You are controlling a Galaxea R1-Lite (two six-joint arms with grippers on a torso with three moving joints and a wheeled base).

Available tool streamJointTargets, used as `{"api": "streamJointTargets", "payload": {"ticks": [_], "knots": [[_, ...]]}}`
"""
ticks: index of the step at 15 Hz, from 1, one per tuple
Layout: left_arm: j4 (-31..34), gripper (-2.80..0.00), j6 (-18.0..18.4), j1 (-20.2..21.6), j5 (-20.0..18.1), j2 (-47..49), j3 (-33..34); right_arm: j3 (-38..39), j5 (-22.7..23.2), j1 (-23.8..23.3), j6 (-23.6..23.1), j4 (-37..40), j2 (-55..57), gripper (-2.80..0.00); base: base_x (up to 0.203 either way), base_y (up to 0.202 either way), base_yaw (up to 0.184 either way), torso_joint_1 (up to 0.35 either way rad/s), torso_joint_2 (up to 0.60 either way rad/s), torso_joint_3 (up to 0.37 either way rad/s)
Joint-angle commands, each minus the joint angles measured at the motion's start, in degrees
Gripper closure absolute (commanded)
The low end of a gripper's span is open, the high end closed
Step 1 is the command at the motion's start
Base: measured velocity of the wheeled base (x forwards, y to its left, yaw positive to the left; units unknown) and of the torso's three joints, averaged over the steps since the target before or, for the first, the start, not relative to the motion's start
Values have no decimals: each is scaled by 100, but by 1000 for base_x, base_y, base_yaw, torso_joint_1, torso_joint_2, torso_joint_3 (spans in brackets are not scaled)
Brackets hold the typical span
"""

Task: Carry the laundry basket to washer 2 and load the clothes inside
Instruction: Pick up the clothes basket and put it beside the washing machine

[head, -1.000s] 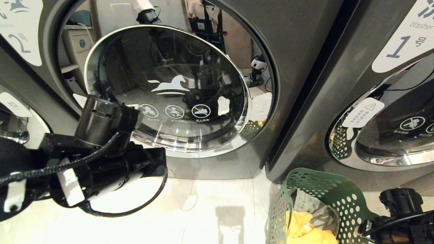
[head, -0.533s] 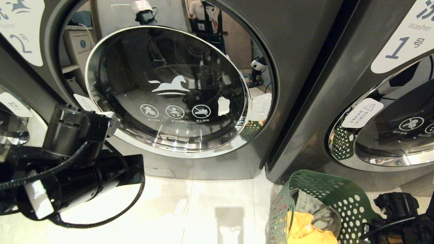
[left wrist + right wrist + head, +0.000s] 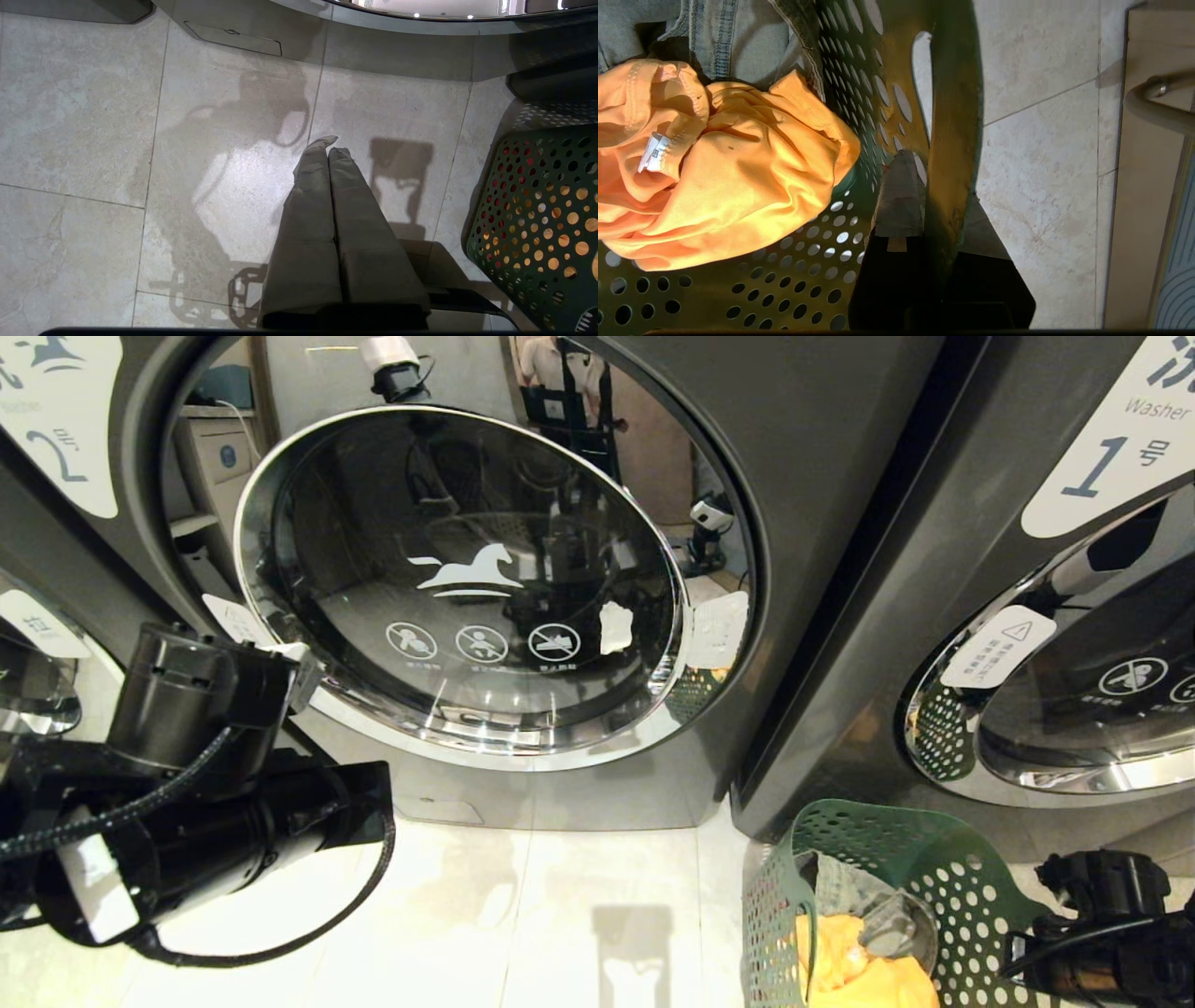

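Note:
Washer 2 (image 3: 467,579), dark grey with a white horse logo and a numeral-2 label (image 3: 56,439), fills the head view; its chrome-ringed glass door looks closed. The dark green laundry basket (image 3: 896,859) stands on the floor at its lower right. The clothes lie inside it: a yellow garment (image 3: 724,168) on top of a grey-green denim piece (image 3: 738,42). My right gripper (image 3: 924,163) is shut on the basket wall (image 3: 952,116), one finger (image 3: 899,196) inside, the other hidden outside. My left gripper (image 3: 329,145) hangs shut and empty over the floor tiles, left of the basket (image 3: 537,224).
Washer 1 (image 3: 1102,457) stands right of washer 2, directly behind the basket. A third washer door (image 3: 37,681) shows at the far left. Pale floor tiles (image 3: 560,915) stretch between my left arm (image 3: 187,784) and the basket.
My left arm has drawn back to the left, away from washer 2's door. The right arm has sunk a little at the basket's rim, and the denim has shifted inside.

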Motion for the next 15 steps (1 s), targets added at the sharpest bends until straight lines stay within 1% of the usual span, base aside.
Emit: {"api": "streamJointTargets", "payload": {"ticks": [1, 3, 4, 9, 15], "knots": [[2, 0, -24, 0, 25, -5, 17, -7, -9, -37, -61, -35, -135, 0, 0, 0, 0, 0, 0, 0], [2, 0, -19, 0, 25, -47, 44, -8, -9, -150, -404, -35, -332, 0, 0, 0, 0, 0, 0, 0], [2, 0, -24, 0, 25, -73, 52, -8, -16, -188, -483, -35, -407, 0, 0, 0, 0, 0, 0, 0], [11, 0, -15, 0, 25, -126, 87, 100, -18, -399, -655, -26, -595, 0, 0, 0, 0, 0, 0, 0], [11, 0, -15, 19, 25, -303, 221, 68, -11, -413, -842, -31, -327, 0, 0, 0, 0, 0, 0, 0]]}}
